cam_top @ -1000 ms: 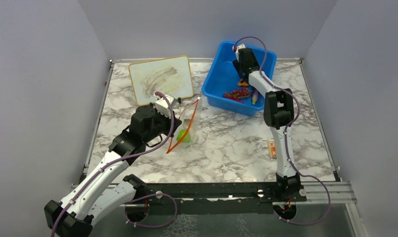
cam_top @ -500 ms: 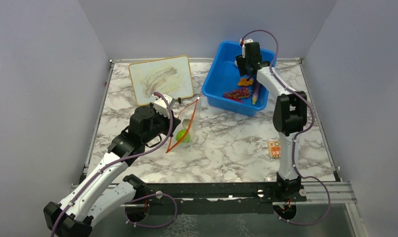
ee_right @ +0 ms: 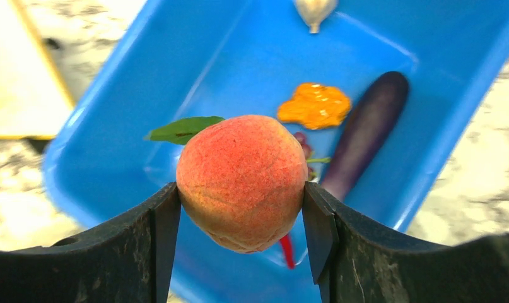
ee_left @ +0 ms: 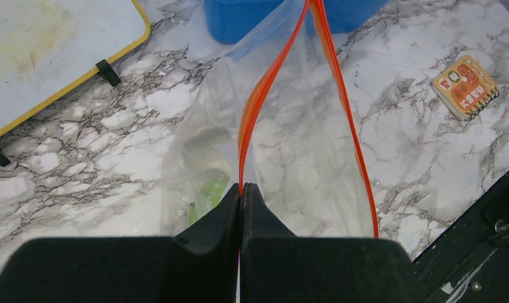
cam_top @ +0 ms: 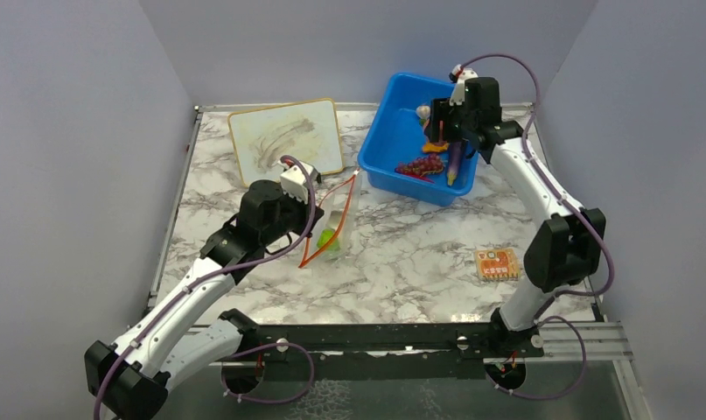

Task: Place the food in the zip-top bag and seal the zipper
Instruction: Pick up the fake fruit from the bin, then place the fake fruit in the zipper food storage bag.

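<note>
Left gripper (ee_left: 241,189): jaws closed flat on the near lip of the thin orange-red zipper strip (ee_left: 255,107), holding up the mouth of the small clear plastic zip-top bag (ee_left: 302,158). The mouth gapes, its two orange lips spreading apart toward the near end. The bag sits on the grey-veined marble table (cam_top: 401,254) just to the 9 o'clock side of centre. A green toy lime (ee_left: 207,192) lies inside at the bottom. Right gripper (ee_right: 241,196): jaws set wide and clamped on a round pink-red toy peach (ee_right: 242,180) with a green leaf, held above the blue plastic bin (ee_right: 239,57) at the table's 1 o'clock. In the bin: a purple toy eggplant (ee_right: 365,132), an orange piece (ee_right: 315,105), a white garlic bulb (ee_right: 315,9), a dark red grape bunch (cam_top: 419,164) and a red chili (ee_right: 288,249), partly hidden. A yellow-framed whiteboard (cam_top: 286,138) lies at 11 o'clock; a flat orange square card (cam_top: 495,262) lies at 4 o'clock.
</note>
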